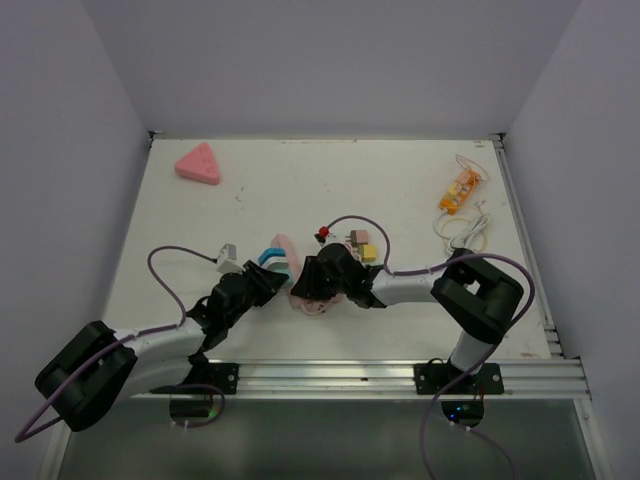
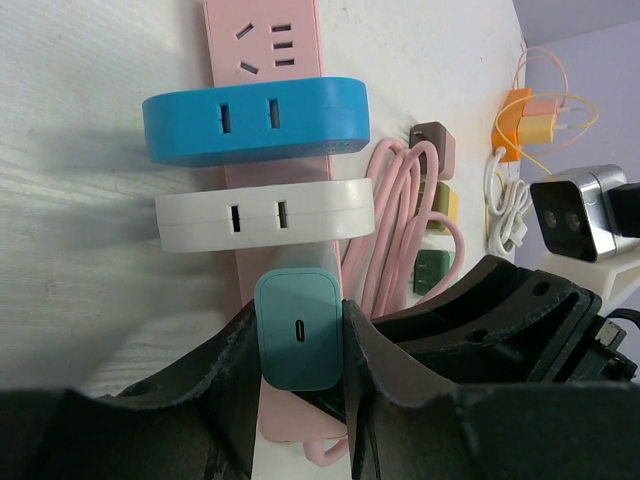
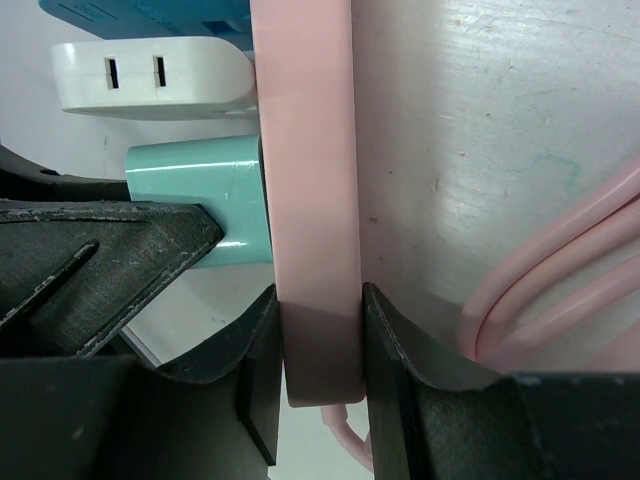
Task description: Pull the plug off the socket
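Mid-bench, between the two arms: a long pink plastic socket strip (image 2: 268, 60) is stood on its long edge on the white bench (image 1: 400, 180).

- A teal square plug with a slot-shaped port on its face (image 2: 297, 345) is seated in the strip at the cable end. In the right wrist view its base is seen flush against the strip's face.
- The left claw (image 2: 298, 318) is clenched on the teal plug, with one black finger pressed to each side.
- The right claw (image 3: 320, 335) is clamped across the strip's cable end, one finger on the socket face and one on the back.
- A flat white adapter (image 2: 262, 217) is plugged in just beyond the teal plug, and a flat blue adapter (image 2: 255, 120) beyond that.
- A coiled pink cable (image 2: 395, 220) is laid beside the strip.
- A pink rounded triangular block (image 1: 199, 164) is noted at the far left of the bench. Orange and yellow chargers with pale cables (image 1: 457, 190) are noted at the far right. Both are well apart from the strip.
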Motion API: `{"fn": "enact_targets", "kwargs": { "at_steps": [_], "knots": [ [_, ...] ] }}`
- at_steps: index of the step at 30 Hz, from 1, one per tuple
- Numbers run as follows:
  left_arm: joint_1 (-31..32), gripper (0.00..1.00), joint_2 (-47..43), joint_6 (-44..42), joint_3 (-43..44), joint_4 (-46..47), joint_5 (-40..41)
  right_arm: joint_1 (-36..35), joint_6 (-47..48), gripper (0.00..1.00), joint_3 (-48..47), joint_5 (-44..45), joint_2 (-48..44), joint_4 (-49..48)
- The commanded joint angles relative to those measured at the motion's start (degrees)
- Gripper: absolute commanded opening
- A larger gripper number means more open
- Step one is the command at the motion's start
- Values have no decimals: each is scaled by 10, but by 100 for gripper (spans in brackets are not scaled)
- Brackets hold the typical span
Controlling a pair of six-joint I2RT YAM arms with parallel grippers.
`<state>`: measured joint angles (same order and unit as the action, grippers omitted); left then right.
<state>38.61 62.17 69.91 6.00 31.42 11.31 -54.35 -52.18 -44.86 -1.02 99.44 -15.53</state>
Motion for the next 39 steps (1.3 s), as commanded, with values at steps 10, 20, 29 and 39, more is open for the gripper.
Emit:
{"fn": "enact_targets", "kwargs": {
  "at_steps": [10, 20, 29, 39],
  "knots": [
    [-68, 0, -109, 1, 5, -78, -1, 45, -34, 0, 15, 168, 52, 188],
    [-127, 0, -151, -30, 12, -159, -23, 49, -6, 0, 34, 113, 50, 109],
    [-263, 0, -9, -139, 77, -105, -98, 50, 30, 0, 41, 61, 52, 45],
    [-381, 9, 188, -166, 160, -2, -204, 50, 45, 0, 45, 43, 52, 24]
  ]
}}
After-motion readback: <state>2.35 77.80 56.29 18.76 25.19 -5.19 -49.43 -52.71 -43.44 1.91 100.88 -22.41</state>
